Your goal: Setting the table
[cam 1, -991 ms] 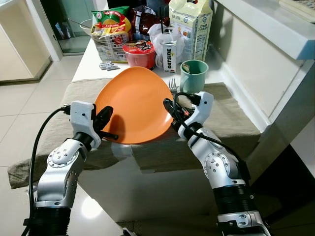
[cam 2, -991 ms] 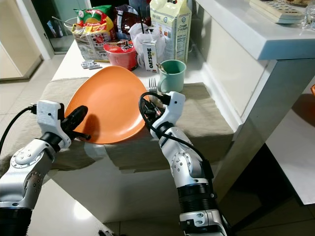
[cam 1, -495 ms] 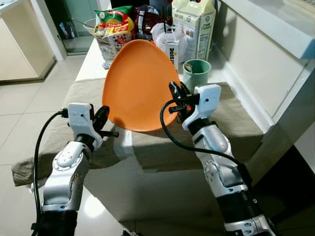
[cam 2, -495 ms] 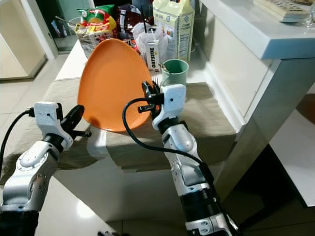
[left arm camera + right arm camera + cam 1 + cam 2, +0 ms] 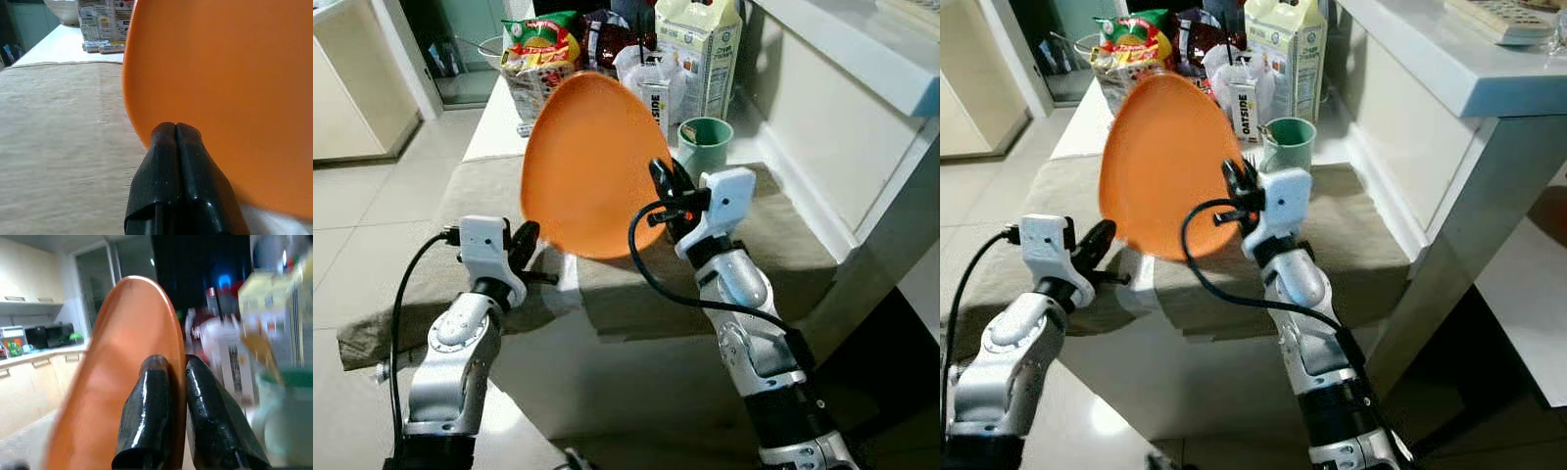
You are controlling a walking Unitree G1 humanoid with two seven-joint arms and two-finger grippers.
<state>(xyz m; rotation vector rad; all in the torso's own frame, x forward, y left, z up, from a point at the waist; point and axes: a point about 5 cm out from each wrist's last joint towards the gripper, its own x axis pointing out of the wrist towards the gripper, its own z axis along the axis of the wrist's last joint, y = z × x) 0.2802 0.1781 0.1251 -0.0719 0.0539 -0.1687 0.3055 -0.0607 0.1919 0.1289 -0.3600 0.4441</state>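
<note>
The right gripper (image 5: pixel 664 188) pinched the orange plate's (image 5: pixel 592 162) rim at its four o'clock edge, holding it upright above the cloth-covered table (image 5: pixel 783 240). The left gripper (image 5: pixel 524 253), fingers pressed together, held nothing. Placing the plate remained undone.

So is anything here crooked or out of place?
Yes: the orange plate stands almost on edge above the cloth-covered table, pinched at its rim by the right gripper, not lying flat. The left gripper sits shut beside it.
</note>
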